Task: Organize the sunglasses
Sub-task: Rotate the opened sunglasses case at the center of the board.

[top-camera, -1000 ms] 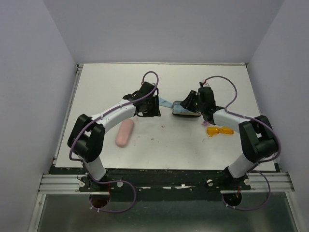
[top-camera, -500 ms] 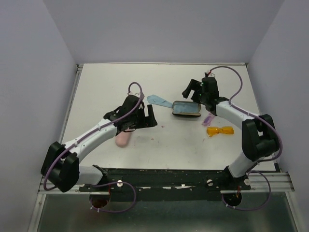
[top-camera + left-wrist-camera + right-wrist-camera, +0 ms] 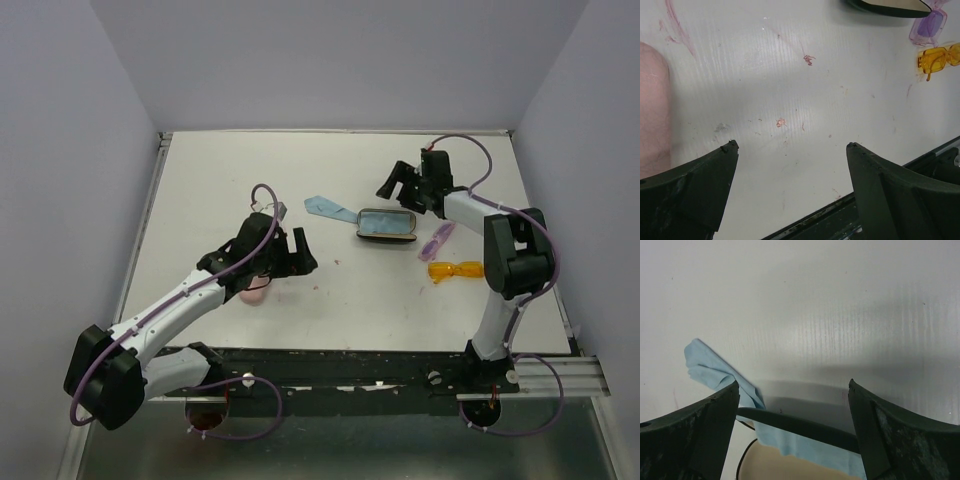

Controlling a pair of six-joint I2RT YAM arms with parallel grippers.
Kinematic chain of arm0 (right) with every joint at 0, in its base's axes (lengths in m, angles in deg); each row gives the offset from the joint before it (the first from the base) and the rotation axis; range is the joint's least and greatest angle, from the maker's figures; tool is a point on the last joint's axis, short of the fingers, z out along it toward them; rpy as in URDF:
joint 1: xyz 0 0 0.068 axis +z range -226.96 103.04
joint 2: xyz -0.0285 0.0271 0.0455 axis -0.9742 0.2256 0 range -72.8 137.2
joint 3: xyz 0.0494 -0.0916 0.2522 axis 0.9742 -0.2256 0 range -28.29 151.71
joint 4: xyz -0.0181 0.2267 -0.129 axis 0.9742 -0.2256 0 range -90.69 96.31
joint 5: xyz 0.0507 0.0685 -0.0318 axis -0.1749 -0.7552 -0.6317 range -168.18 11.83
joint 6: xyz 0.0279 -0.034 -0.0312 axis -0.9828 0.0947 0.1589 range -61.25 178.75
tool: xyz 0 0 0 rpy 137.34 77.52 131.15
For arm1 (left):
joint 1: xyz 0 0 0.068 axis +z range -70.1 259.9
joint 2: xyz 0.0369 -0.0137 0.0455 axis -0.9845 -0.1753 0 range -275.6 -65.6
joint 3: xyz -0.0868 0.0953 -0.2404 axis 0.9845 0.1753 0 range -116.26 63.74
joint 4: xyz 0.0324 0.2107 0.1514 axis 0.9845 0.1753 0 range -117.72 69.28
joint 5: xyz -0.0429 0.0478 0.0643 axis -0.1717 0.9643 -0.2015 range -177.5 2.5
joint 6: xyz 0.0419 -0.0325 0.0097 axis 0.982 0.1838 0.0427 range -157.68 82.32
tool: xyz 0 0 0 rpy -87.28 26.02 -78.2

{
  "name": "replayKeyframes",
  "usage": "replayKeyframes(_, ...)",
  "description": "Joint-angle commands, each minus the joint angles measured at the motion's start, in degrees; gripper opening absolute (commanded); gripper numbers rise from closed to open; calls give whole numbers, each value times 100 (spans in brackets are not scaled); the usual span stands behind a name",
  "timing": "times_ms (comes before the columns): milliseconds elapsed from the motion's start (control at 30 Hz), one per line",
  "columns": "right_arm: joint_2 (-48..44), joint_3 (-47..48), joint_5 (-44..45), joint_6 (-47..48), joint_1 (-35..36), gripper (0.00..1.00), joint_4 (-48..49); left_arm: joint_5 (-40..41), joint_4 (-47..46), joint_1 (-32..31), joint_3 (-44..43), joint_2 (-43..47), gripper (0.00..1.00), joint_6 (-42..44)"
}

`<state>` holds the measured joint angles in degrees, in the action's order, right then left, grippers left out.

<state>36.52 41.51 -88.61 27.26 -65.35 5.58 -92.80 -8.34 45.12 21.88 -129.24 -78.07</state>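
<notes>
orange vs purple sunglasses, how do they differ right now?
Colour: the orange sunglasses are amber, the purple sunglasses pale lilac.
Pose: in the top view the orange pair lies roughly side to side, the purple pair runs diagonally.
Place: the purple pair sits by the right end of the open black case; the orange pair lies clear of it, further towards the near side.
Shared: both translucent, both outside the case.

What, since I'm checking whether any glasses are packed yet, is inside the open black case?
A light blue cloth lies inside the black case; no glasses show there. Whatever is beneath the cloth is covered. The orange sunglasses and purple sunglasses lie outside it.
</notes>
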Motion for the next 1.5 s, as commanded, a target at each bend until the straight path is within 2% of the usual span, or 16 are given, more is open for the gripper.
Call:
replayKeyframes(0, -112, -221, -407, -59, 25, 95, -138, 56, -189, 7, -50, 18, 99, -5)
replayKeyframes(233, -349, -537, -336, -112, 25, 95, -226, -24, -268, 7, -58, -44, 99, -14)
replayKeyframes(567, -867, -1240, -705, -525, 25, 92, -226, -155, -356, 16, -76, -123, 99, -31)
replayKeyframes(733, -1149, -1644, -1030, -753, 34, 91, -50, -243, -426, 16, -76, -184, 99, -31)
replayKeyframes(1100, -1378, -2155, -1127, -1035, 42, 86, 372, -384, -531, 7, -76, -351, 99, -49)
replayKeyframes(1300, -1773, -2401, -619, -1237, 78, 86, 250, -419, -575, -2, -76, -386, 99, -58)
replayKeyframes(1467, -2361, -2313, 444, -1299, 78, 87, -610, -410, -584, -2, -129, -351, 99, -14)
